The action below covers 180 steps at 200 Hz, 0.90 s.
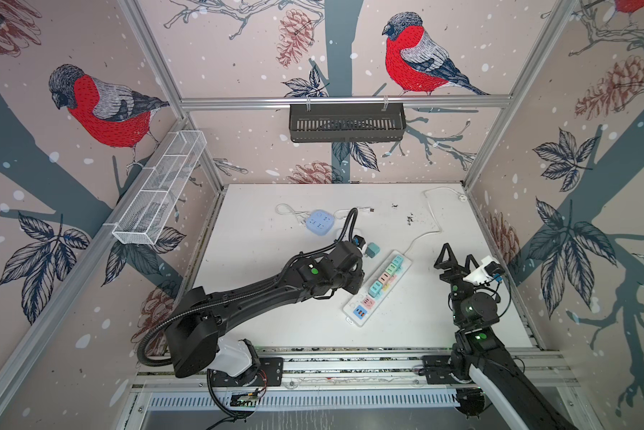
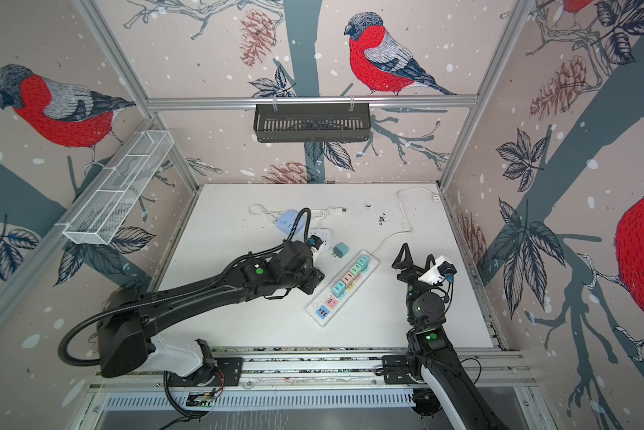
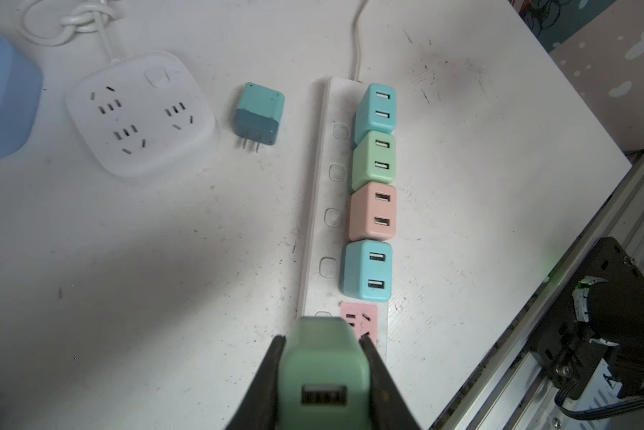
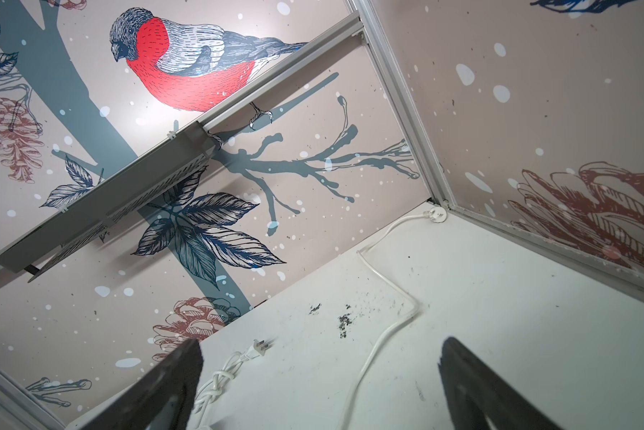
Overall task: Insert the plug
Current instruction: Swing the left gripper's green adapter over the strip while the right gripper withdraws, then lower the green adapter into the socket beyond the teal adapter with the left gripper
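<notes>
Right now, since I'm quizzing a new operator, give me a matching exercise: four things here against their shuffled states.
1 left fingers
2 right fingers
3 two-tone teal cube charger
4 peach cube charger

A plugged into the long white power strip
B open, empty
C lying loose on the white table
D closed on a green cube charger

Pairs: 1-D, 2-B, 3-C, 4-A

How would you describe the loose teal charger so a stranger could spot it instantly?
Find the long white power strip with four pastel USB chargers plugged in a row. Between it and the white square socket block lies the teal charger. It alone lies flat, two-tone with a darker base and two bare prongs showing.
</notes>
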### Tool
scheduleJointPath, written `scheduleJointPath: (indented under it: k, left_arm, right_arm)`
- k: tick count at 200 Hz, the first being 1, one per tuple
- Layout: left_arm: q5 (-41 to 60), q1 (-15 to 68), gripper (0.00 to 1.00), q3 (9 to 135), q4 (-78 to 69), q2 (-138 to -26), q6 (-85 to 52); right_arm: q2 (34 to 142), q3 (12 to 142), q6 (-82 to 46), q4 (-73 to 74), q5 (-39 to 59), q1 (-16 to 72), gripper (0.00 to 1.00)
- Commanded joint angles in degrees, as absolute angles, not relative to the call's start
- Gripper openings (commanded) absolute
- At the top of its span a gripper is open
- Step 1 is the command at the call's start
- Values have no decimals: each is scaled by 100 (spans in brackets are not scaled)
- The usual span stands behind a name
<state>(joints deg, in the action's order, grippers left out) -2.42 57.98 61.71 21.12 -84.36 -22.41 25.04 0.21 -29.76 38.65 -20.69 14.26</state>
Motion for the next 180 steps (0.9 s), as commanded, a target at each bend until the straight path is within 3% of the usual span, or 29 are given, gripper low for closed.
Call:
scheduleJointPath:
  k: [1,79,180]
  left_arm:
    - [-453,5997,0,6447,2473,-8728,-2241]
    - [50,6103,0,6675,2809,-9378,-2200]
    - [-155,6220,0,5752,1588,-8655,-2483]
  right_arm:
    - [2508,-714,-2920,4047,-1995,1431,100]
    - [2511,-712,-2915,4031,-1988,1430,100]
    - [2498,-712,-2908,4032,-1960,1442,100]
